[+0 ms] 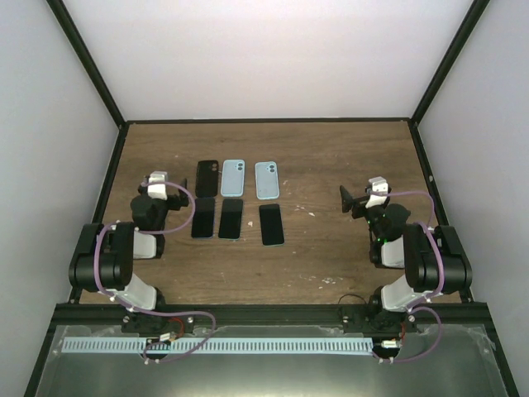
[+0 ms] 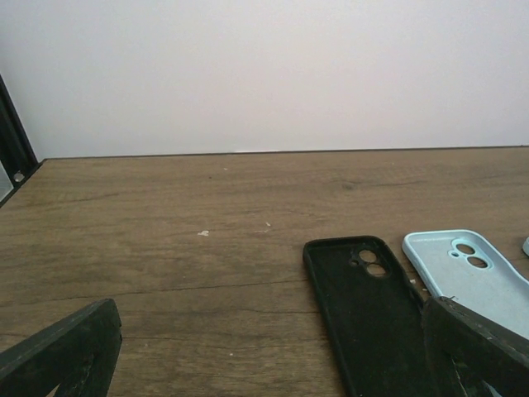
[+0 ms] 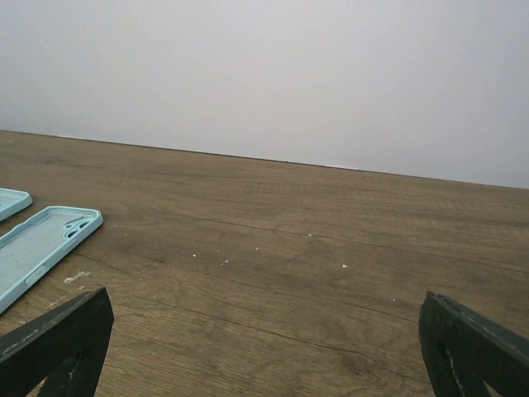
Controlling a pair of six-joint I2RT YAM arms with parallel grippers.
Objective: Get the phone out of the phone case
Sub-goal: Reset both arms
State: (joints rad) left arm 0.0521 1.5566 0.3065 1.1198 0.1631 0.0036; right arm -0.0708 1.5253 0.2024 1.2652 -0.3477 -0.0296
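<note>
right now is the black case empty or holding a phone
Empty. The black case lies open side up; the left wrist view shows its bare inside and camera holes.

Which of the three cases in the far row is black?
The leftmost case; the middle case and the right case are light blue.

Three cases (image 1: 233, 178) lie in a row behind three phones (image 1: 231, 218) (all flat on the table (image 1: 331, 165)).

My left arm (image 1: 111, 260) and right arm (image 1: 430, 260) are black at the joints with white shells between. A purple cable (image 1: 193, 212) loops along each. Small white blocks (image 1: 157, 178) cap both wrists, and my fingers (image 2: 62, 351) are flat matte black.
</note>
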